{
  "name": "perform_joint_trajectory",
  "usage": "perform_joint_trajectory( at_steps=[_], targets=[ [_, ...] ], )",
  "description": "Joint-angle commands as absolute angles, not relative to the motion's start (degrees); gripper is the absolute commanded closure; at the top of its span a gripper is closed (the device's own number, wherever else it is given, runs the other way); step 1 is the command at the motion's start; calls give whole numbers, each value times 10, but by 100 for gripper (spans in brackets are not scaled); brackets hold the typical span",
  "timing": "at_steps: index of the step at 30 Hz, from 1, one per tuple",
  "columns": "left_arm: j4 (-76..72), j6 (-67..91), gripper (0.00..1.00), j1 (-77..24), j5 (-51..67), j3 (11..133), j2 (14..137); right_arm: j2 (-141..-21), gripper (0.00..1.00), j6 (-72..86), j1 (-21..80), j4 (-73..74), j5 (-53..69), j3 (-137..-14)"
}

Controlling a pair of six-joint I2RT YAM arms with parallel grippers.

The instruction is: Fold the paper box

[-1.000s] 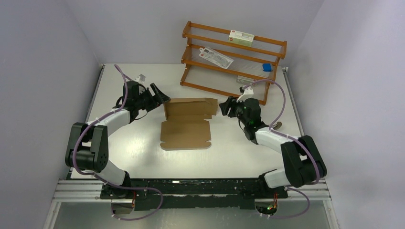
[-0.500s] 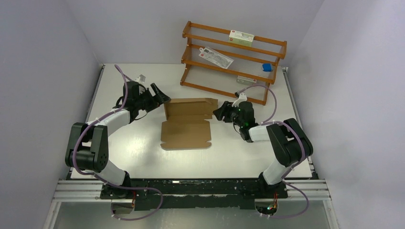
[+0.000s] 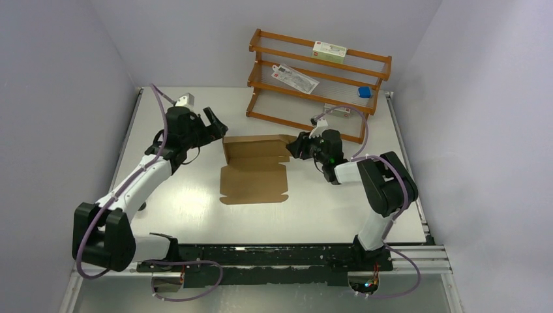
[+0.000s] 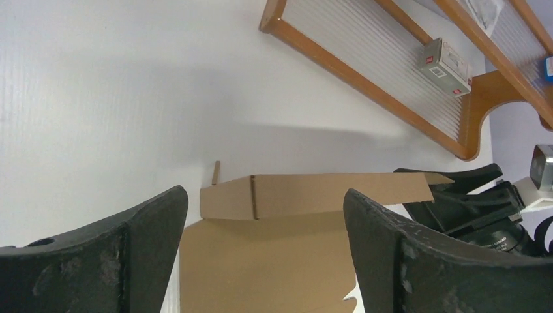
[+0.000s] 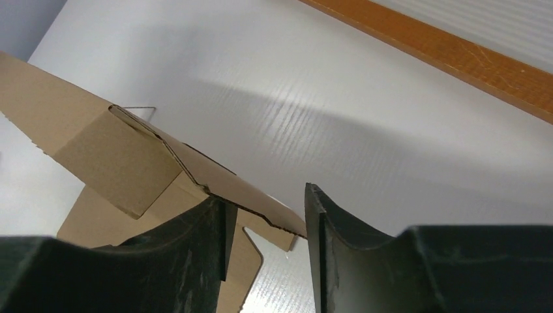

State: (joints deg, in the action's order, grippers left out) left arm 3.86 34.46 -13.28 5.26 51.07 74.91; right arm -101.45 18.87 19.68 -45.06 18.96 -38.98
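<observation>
The paper box (image 3: 254, 176) is a brown cardboard sheet lying flat mid-table, with its back flap (image 3: 256, 146) raised upright. My left gripper (image 3: 215, 125) is open, just left of the box's back-left corner and not touching it. In the left wrist view (image 4: 264, 208) the raised flap (image 4: 326, 194) stands between its wide-apart fingers. My right gripper (image 3: 297, 145) is at the box's back-right corner. In the right wrist view (image 5: 267, 202) its jaws are a little apart, with the flap's side tab (image 5: 195, 173) reaching into the gap, not clamped.
A wooden three-shelf rack (image 3: 319, 65) stands at the back right, close behind my right gripper. It holds a white and green carton (image 3: 329, 49), a flat packet (image 3: 295, 78) and a small blue item (image 3: 364, 92). Grey walls close in both sides.
My right gripper has moved left up to the box's back-right corner, its jaws now around the side tab. My left arm has stretched out, and its gripper has shifted slightly up and back.
</observation>
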Motion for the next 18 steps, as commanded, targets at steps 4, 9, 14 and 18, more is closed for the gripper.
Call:
perform_joint_trajectory(
  at_steps=[4,9,14,18],
  targets=[
    [131,285,10,-252,-95,551,710,-1008,65,201,199,-456,234,-394],
    [151,285,10,-371,-95,565,722,-976,74,260,201,-433,244,-378],
    [145,285,10,-482,-95,569,746,-935,79,299,214,-400,241,-357],
    [129,285,10,-535,-95,571,783,-896,80,318,231,-352,233,-353]
  ],
)
